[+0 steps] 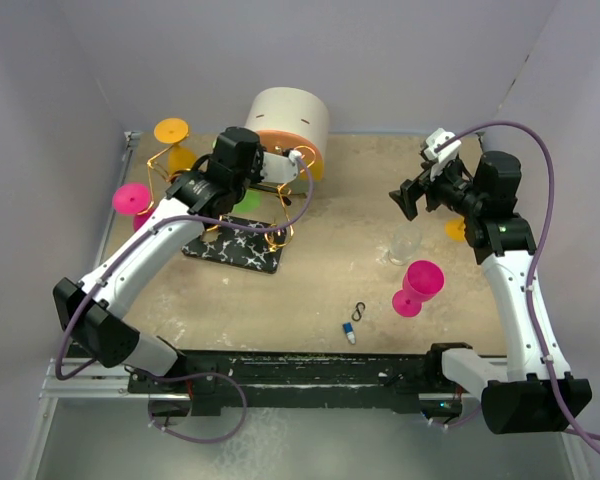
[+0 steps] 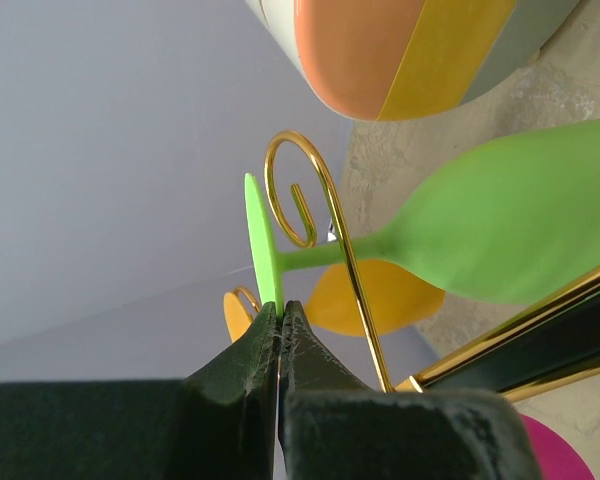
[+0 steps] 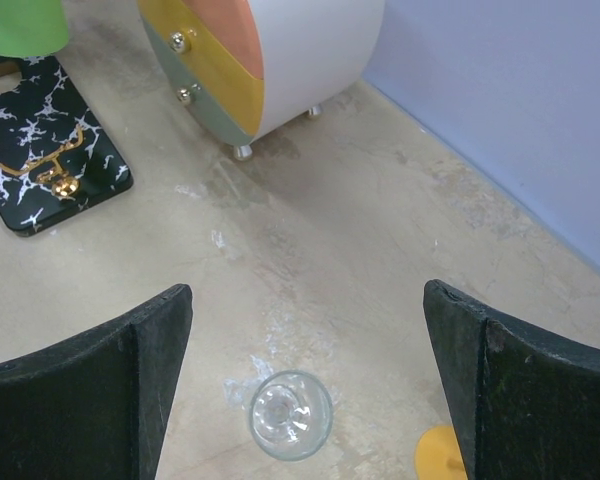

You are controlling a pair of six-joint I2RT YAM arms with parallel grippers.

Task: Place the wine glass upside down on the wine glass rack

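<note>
The wine glass rack (image 1: 232, 252) is gold wire on a black marbled base at the left. My left gripper (image 2: 279, 312) is shut on the rim of a green wine glass's foot (image 2: 261, 240). That glass's stem crosses a curled gold arm (image 2: 302, 190), and its bowl (image 2: 510, 225) points at the table. From above, the left gripper (image 1: 232, 160) covers the foot and only a bit of the green bowl (image 1: 245, 204) shows. My right gripper (image 3: 307, 295) stands wide open above a clear wine glass (image 3: 290, 413), which stands upright on the table (image 1: 404, 246), untouched.
An orange glass (image 1: 172, 131) and a pink glass (image 1: 132, 198) hang on the rack's left side. The round cream drawer box (image 1: 290, 122) stands behind the rack. A pink glass (image 1: 417, 286), an orange glass (image 1: 456, 231), a black clip (image 1: 359, 312) and a small blue-white piece (image 1: 350, 333) are on the right.
</note>
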